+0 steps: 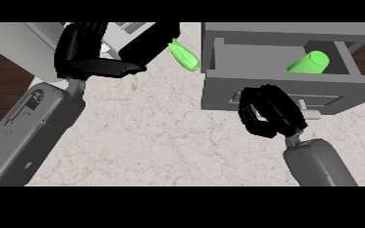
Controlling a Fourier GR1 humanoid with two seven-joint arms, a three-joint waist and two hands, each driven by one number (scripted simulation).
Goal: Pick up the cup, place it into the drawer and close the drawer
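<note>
1. Bright green smooth cup (309,62) lay tipped on its side inside the open grey box-shaped drawer (235,58), toward the drawer's right end, partly in shadow.
2. A second green elongated object (183,55) lay on the pale marbled table (157,130), just left of the drawer's left wall; couldn't tell what it was.
3. Drawer front panel faced the viewer, a small light handle (308,107) on it. Wide bare table stretched between the two arms.
4. Black right hand (269,111) sat against the drawer front, fingers curled, holding nothing visible; grey forearm came up from the lower right.
5. Black left hand (89,53) was raised at upper left over a grey appliance (28,43), fingers relaxed and open, not touching the cup.
</note>
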